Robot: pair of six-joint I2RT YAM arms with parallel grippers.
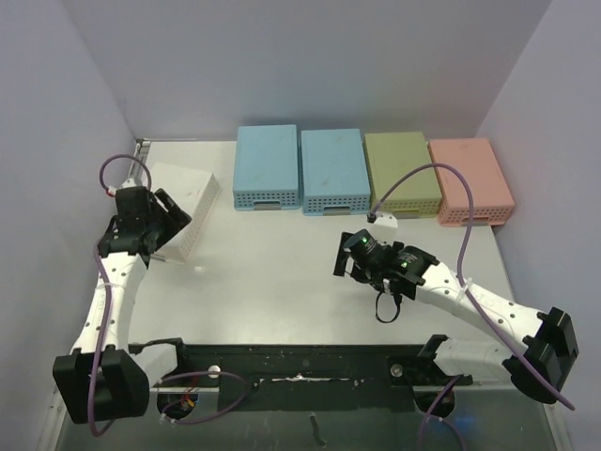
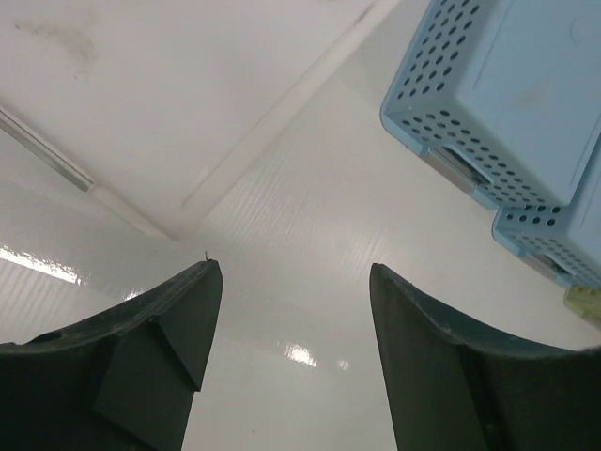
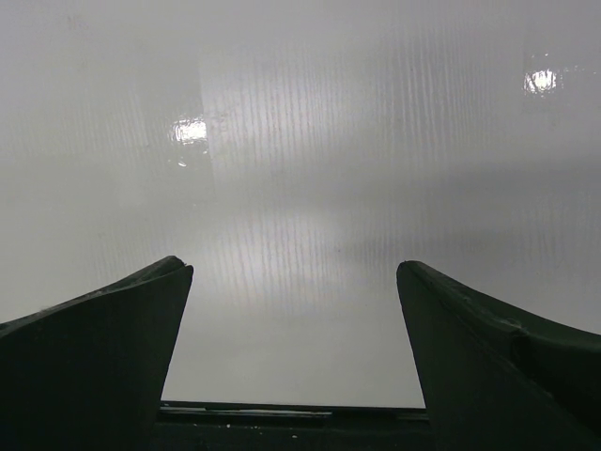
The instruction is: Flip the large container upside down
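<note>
The large container (image 1: 188, 199) is a white perforated box at the left of the table, its flat closed face turned up and its holed side wall facing right. My left gripper (image 1: 172, 228) sits at its near left edge, partly overlapping it from above. In the left wrist view that gripper (image 2: 296, 272) is open with only white surface between its fingers. Across the upper left of that view runs a white panel (image 2: 188, 103), likely the container. My right gripper (image 1: 346, 256) hovers over mid-table and is open (image 3: 296, 268), with bare table under it.
Along the back stand two blue containers (image 1: 267, 166) (image 1: 334, 171), a green one (image 1: 402, 174) and a pink one (image 1: 471, 180), all closed face up. A blue one (image 2: 507, 103) shows ahead of the left gripper. Purple walls close in the left, back and right.
</note>
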